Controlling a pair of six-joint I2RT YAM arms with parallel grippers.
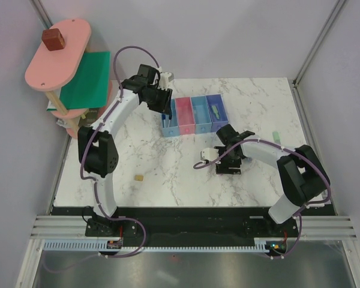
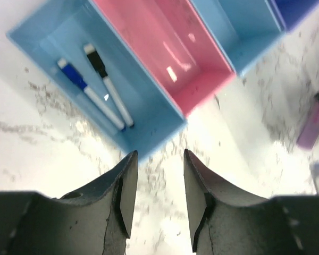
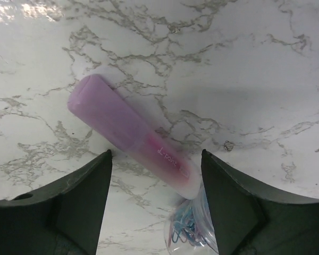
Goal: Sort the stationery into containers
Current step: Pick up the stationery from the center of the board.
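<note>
MARBLE BENCH: The pink-lilac bar (image 3: 128, 133) lies on the table (image 3: 244, 64) between the widely spread fingers of the right gripper (image 3: 155, 156), which grip nothing. In the wrist view its long axis slants from upper left to lower right. Its lower end overlaps a clear packet of coloured clips (image 3: 187, 231), cut off at the frame's edge. The left gripper (image 2: 158, 159), fingers parted and holding nothing, hangs just outside the blue bin (image 2: 48, 40). Inside it, two white markers (image 2: 115, 98) lie side by side along its length, dark caps toward the far end. A greenish item in the purple-blue bin (image 1: 221, 121) is too small to make out.
</note>
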